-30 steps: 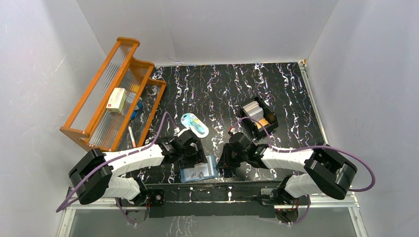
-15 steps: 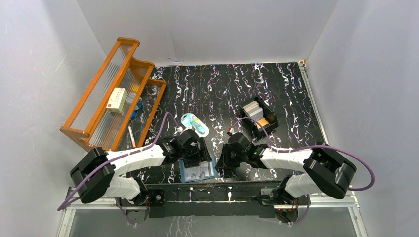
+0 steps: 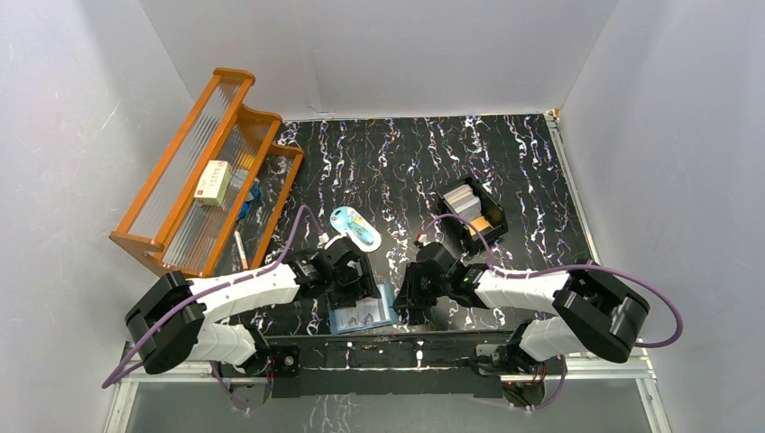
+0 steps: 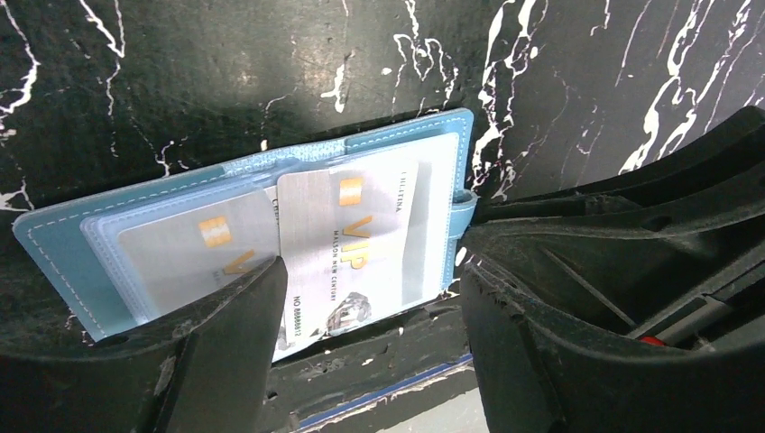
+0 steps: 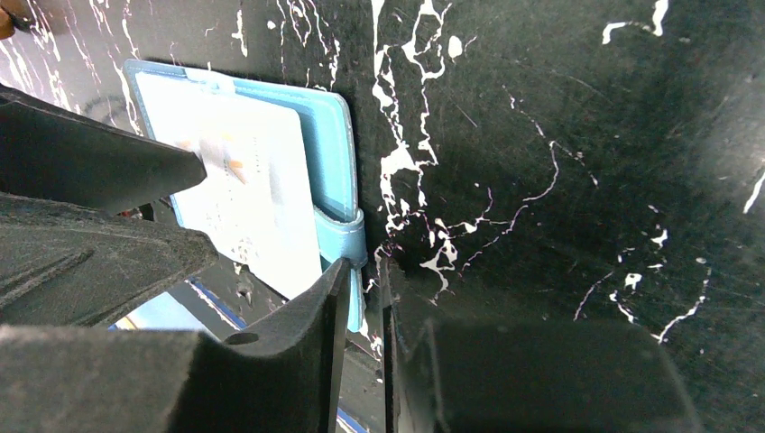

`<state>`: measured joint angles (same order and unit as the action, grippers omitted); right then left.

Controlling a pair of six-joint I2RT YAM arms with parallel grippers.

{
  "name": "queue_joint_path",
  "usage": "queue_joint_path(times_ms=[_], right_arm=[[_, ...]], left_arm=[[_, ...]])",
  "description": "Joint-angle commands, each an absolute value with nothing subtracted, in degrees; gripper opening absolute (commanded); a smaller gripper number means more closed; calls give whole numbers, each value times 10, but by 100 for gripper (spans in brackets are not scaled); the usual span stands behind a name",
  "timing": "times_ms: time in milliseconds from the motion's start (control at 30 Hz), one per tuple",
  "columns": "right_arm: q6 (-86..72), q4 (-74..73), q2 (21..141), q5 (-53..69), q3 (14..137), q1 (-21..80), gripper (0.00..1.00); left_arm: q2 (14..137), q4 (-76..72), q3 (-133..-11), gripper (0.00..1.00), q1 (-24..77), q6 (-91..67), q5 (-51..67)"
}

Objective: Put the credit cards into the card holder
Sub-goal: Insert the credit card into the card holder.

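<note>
The card holder point(image 3: 363, 314) lies open at the table's near edge, light blue inside point(image 4: 63, 244). Two silver credit cards rest on it: one point(image 4: 194, 253) tucked in a clear pocket, the other point(image 4: 361, 234) lying within the holder's near edge. My left gripper point(image 4: 372, 266) hovers open over them, a finger on either side and holding nothing. My right gripper point(image 5: 365, 266) stands at the holder's right edge, its jaws nearly together on the blue closure tab point(image 5: 345, 236). More credit cards point(image 3: 464, 199) stand in a black box point(image 3: 494, 219).
An orange wooden rack point(image 3: 207, 171) with a cream box point(image 3: 214, 181) stands at the back left. A light-blue oval item point(image 3: 354, 225) lies just behind my left gripper point(image 3: 354, 290). The table's front rail point(image 3: 388, 347) runs right below the holder.
Almost nothing. The left wrist wobbled slightly over the card holder and its jaws stand a touch wider. The right arm has held still.
</note>
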<state>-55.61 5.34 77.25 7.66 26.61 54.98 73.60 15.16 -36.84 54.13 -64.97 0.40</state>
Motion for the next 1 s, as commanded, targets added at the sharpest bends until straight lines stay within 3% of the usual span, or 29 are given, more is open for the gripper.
queue_joint_path(times_ms=[0, 967], right_arm=[[-555, 55, 781, 69, 285, 555, 27], [-559, 61, 781, 68, 279, 557, 26]], left_arm=[[727, 191, -383, 70, 543, -643, -11], [766, 141, -375, 72, 545, -659, 33]])
